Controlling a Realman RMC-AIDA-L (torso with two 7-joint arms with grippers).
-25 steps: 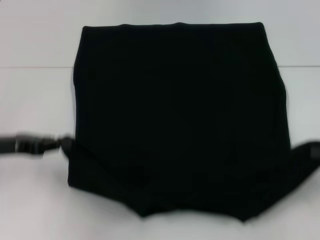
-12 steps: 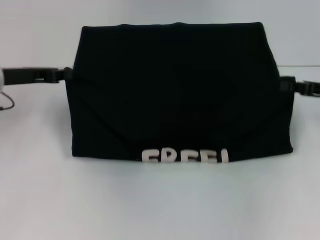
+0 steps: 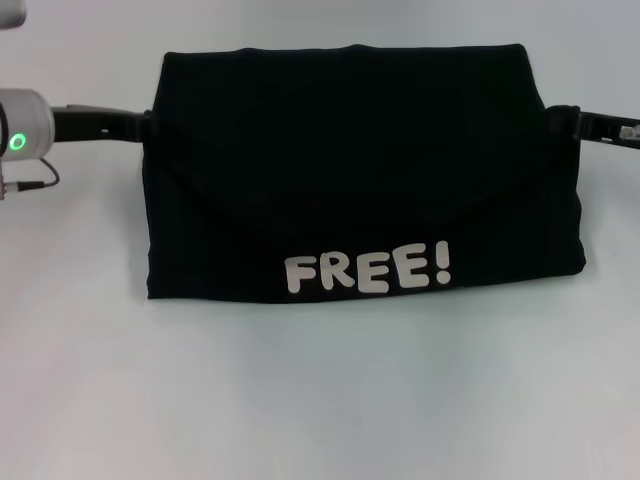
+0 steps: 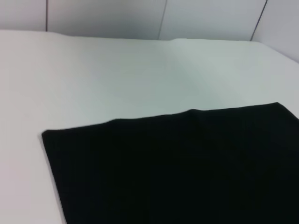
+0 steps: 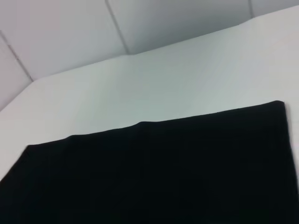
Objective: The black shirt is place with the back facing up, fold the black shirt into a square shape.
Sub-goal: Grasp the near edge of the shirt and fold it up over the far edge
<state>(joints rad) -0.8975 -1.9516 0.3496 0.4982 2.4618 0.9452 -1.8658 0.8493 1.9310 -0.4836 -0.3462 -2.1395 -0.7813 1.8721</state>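
The black shirt (image 3: 350, 170) lies on the white table (image 3: 320, 400), its near part folded over toward the far side. The folded-over flap shows white lettering "FREE!" (image 3: 367, 270) along the near fold. My left gripper (image 3: 142, 122) is at the shirt's left edge and my right gripper (image 3: 558, 122) at its right edge. Each is shut on a corner of the flap, held near the far part of the shirt. The left wrist view (image 4: 187, 168) and the right wrist view (image 5: 163, 172) show flat black cloth and the white table and wall panels beyond it, not the fingers.
The left arm's grey wrist with a green light (image 3: 18, 142) reaches in from the left edge. Bare white table surrounds the shirt. Pale wall panels (image 4: 154, 18) stand behind the table's far edge.
Both grippers have carried the shirt's near part up and toward the far side. The fold line has moved away from me and the full word "FREE!" now shows.
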